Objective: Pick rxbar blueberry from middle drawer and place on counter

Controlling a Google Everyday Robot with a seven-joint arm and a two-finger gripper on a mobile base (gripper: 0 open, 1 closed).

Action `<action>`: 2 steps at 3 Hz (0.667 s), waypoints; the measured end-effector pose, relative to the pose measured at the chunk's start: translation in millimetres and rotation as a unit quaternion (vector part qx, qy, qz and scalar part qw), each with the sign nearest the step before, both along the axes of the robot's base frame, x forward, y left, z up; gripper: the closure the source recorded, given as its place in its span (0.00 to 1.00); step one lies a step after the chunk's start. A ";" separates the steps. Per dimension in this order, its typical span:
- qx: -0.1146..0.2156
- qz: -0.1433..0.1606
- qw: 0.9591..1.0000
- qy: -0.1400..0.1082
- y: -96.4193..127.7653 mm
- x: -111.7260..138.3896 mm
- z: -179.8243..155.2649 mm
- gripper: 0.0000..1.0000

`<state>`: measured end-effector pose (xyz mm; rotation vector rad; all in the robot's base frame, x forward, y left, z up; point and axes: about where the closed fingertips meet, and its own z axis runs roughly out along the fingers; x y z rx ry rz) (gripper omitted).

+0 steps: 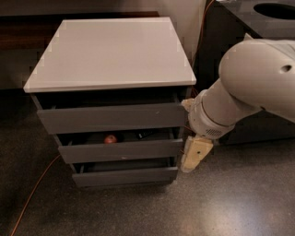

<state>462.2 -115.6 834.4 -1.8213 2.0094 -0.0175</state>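
Observation:
The counter (110, 50) is the glossy white top of the grey drawer cabinet. The middle drawer (122, 150) stands slightly open. A red apple (110, 138) shows in its gap. A small dark shape (145, 134) lies to the apple's right; I cannot tell whether it is the rxbar blueberry. My gripper (195, 155) hangs down from the big white arm (249, 87), just off the cabinet's right front corner, level with the top and middle drawer fronts. It holds nothing that I can see.
The top drawer (110, 117) and the lowest drawer (124, 176) are also slightly open. A black bin (272, 11) with a round hole stands at the right behind the arm. An orange cable (32, 193) runs over the speckled floor at the left.

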 end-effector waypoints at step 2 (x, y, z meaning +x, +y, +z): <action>0.039 0.013 0.999 -0.013 38.0 14.8 -62.8 0.00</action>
